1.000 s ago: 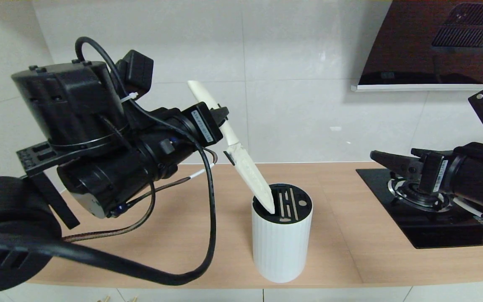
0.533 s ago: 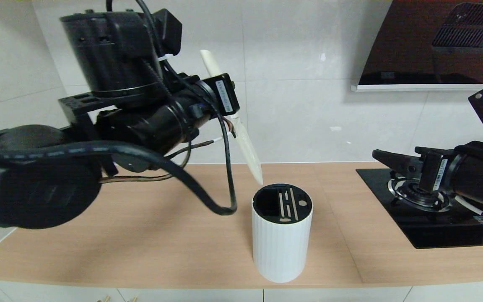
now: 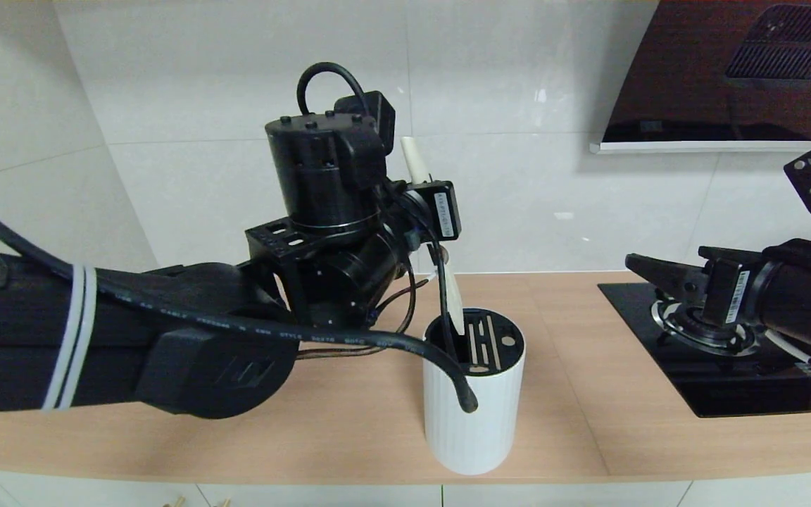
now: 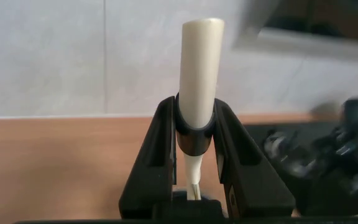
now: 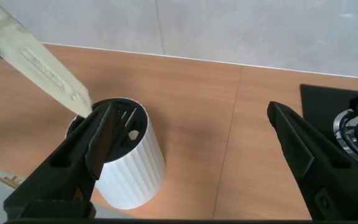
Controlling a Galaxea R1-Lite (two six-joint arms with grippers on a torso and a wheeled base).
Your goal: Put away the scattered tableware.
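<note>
In the head view my left gripper (image 3: 425, 204) is shut on the handle of a white knife (image 3: 452, 296), held nearly upright above the white ribbed knife holder (image 3: 474, 401). The blade tip dips into the holder's dark slotted top on its left side. The left wrist view shows the cream knife handle (image 4: 199, 68) clamped in my left gripper (image 4: 194, 134). To the right, my right gripper (image 3: 634, 266) hangs open above the stove's edge. Its wrist view shows the right gripper (image 5: 185, 124) spread wide, with the knife blade (image 5: 39, 62) meeting the holder (image 5: 132, 168) at its rim.
The holder stands near the front edge of a wooden counter (image 3: 307, 422). A black stove (image 3: 722, 380) with a burner (image 5: 356, 127) lies at the right. A dark range hood (image 3: 729, 70) hangs on the tiled wall above it.
My left arm lifted the knife out of the holder, swung right and turned it more upright. The blade tip has come back down into the holder's top. The right arm stayed put.
</note>
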